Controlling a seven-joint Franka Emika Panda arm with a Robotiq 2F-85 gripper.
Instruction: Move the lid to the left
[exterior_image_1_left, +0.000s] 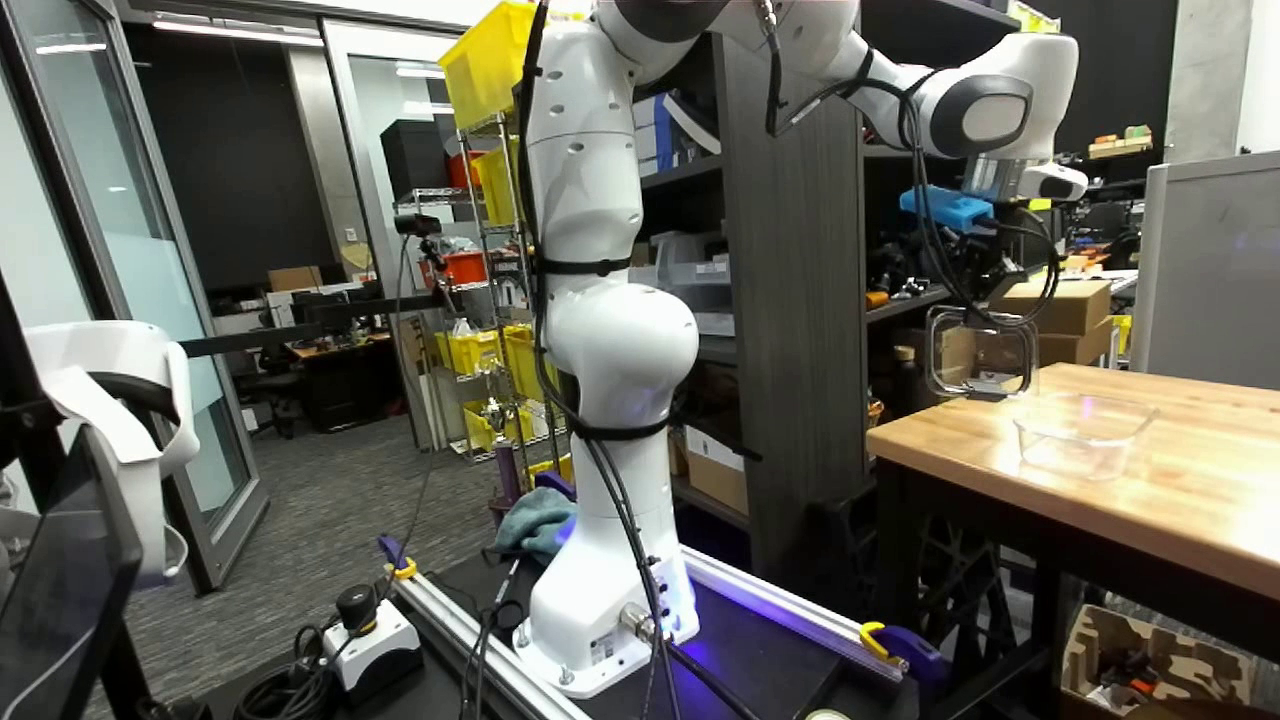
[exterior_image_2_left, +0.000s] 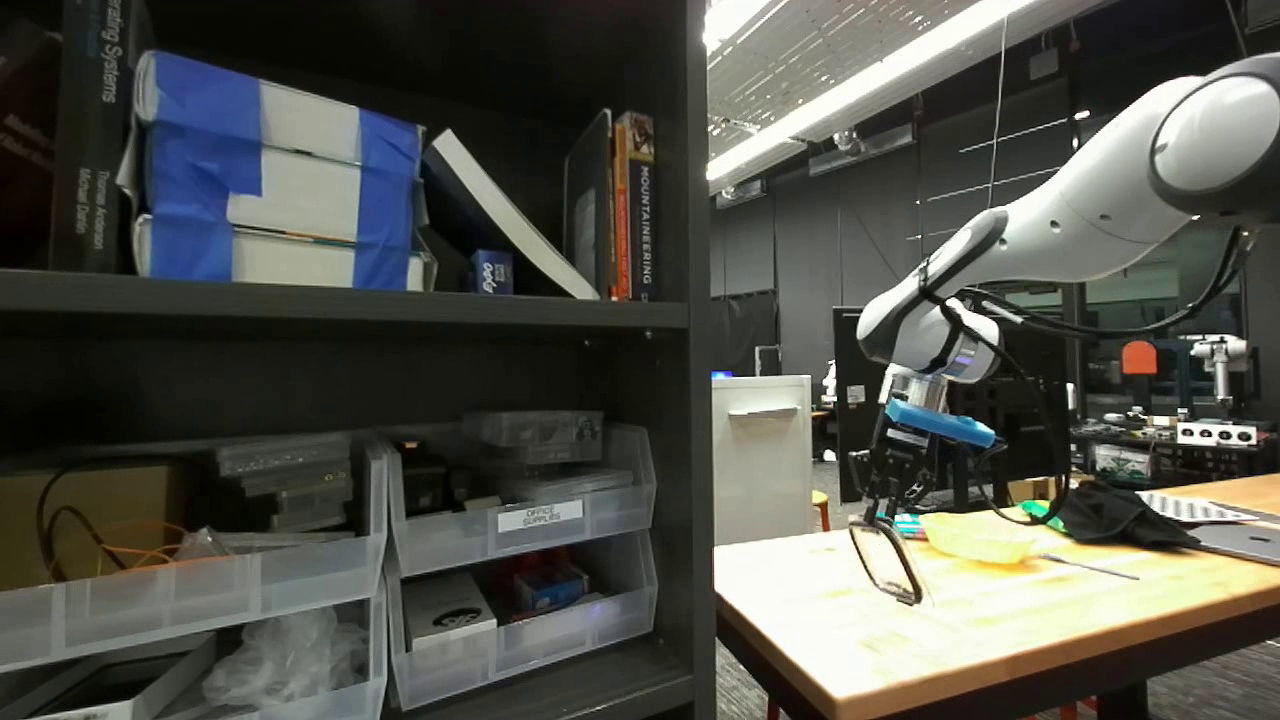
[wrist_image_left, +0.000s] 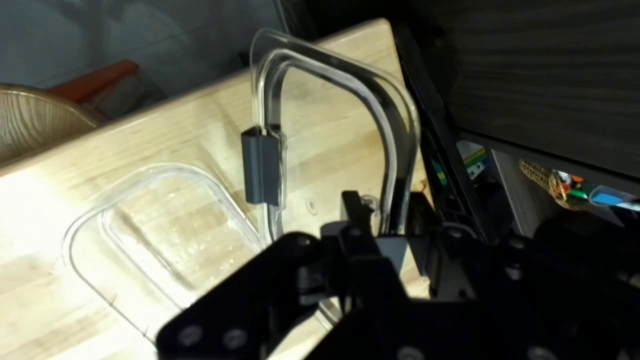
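Note:
The lid (exterior_image_1_left: 984, 358) is a thin see-through rectangle with a dark rim. It hangs steeply tilted from my gripper (exterior_image_1_left: 996, 288) near the table's edge. In an exterior view the lid (exterior_image_2_left: 884, 562) hangs below my gripper (exterior_image_2_left: 880, 506), its lower corner close to the tabletop. In the wrist view my fingers (wrist_image_left: 389, 212) stand on both sides of the rim of the lid (wrist_image_left: 335, 135), and a dark clip shows on its opposite side. The deeper clear box (exterior_image_1_left: 1085, 437) sits apart on the table. It also shows in the wrist view (wrist_image_left: 170, 225), beside the lid.
The wooden table (exterior_image_1_left: 1215, 470) stands in front of the arm. A yellow bowl (exterior_image_2_left: 972, 537), a thin grey rod (exterior_image_2_left: 1088, 567) and a black cloth (exterior_image_2_left: 1120, 515) are on it behind the lid. A dark shelf (exterior_image_2_left: 690, 400) rises close to the table's corner.

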